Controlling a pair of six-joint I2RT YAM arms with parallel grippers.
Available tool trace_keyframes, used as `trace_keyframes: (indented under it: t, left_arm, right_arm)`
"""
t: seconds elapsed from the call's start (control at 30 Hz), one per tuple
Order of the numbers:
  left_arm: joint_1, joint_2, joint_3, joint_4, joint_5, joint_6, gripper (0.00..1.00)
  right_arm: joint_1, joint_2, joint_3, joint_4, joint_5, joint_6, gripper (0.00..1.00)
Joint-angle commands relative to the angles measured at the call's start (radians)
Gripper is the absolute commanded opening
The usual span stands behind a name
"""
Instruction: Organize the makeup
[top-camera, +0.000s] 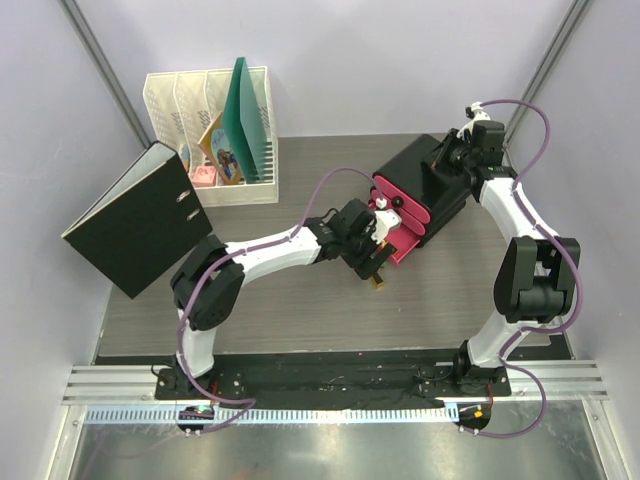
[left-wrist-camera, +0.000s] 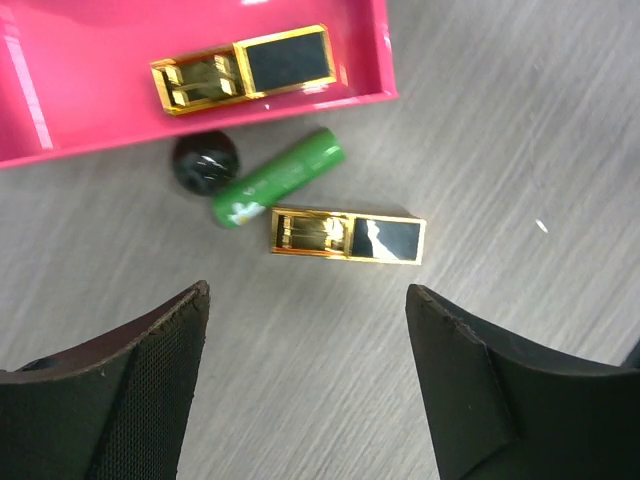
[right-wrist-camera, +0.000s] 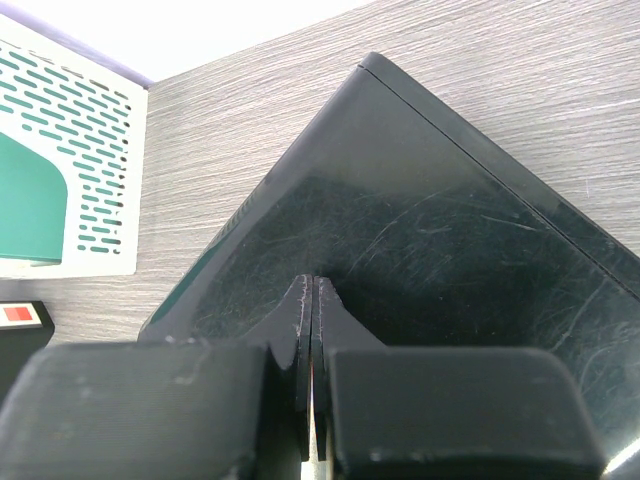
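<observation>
In the left wrist view my left gripper (left-wrist-camera: 308, 290) is open and empty, just above the grey table. Ahead of it lies a gold-and-black case (left-wrist-camera: 348, 236). Beyond that are a small green tube (left-wrist-camera: 280, 176) and a black round jar (left-wrist-camera: 206, 163), touching each other. A second gold-and-black case (left-wrist-camera: 243, 70) lies inside the open pink drawer (left-wrist-camera: 60, 110). In the top view the left gripper (top-camera: 375, 262) hovers by the drawer front. My right gripper (right-wrist-camera: 312, 282) is shut and empty, over the top of the black box (right-wrist-camera: 450, 230). The other makeup is out of view.
The black box with pink drawers (top-camera: 425, 190) stands at the back right. A white file rack (top-camera: 210, 135) with a green folder stands at the back left, and also shows in the right wrist view (right-wrist-camera: 70, 160). A black binder (top-camera: 135, 220) leans at the left edge.
</observation>
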Motion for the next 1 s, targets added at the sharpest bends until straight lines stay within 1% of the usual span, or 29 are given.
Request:
trace_keyframes:
  t: [0.0,0.1,0.3,0.53,0.57,0.7,0.87,0.9,0.97]
  left_arm:
    - [-0.005,0.025,0.004,0.041,0.082,0.009,0.79]
    - [-0.014,0.06,0.037,0.015,0.093,0.015,0.8]
    - [-0.033,0.099,0.048,-0.001,0.116,0.015,0.82]
    - [-0.046,0.133,0.056,-0.001,0.121,0.015,0.9]
    - [-0.051,0.136,0.059,-0.001,0.122,0.04,0.9]
    - [-0.06,0.159,0.074,0.005,0.104,0.042,0.91]
    - [-0.063,0.193,0.103,0.005,0.083,0.031,0.9]
    - [-0.065,0.2,0.106,0.005,0.084,0.031,0.89]
    - [-0.065,0.205,0.108,0.005,0.082,0.032,0.84]
  right_arm:
    - [0.013,0.086,-0.09,-0.308,0.05,-0.047,0.01]
    - [0.013,0.084,-0.09,-0.308,0.05,-0.047,0.01]
    - [0.013,0.084,-0.09,-0.308,0.051,-0.049,0.01]
    - [0.013,0.089,-0.092,-0.308,0.048,-0.047,0.01]
    - [0.013,0.091,-0.09,-0.308,0.048,-0.047,0.01]
    - [0.013,0.094,-0.088,-0.306,0.047,-0.046,0.01]
    - [0.013,0.089,-0.087,-0.308,0.047,-0.049,0.01]
    - [0.013,0.091,-0.087,-0.308,0.047,-0.049,0.01]
    - [0.013,0.092,-0.085,-0.309,0.047,-0.047,0.01]
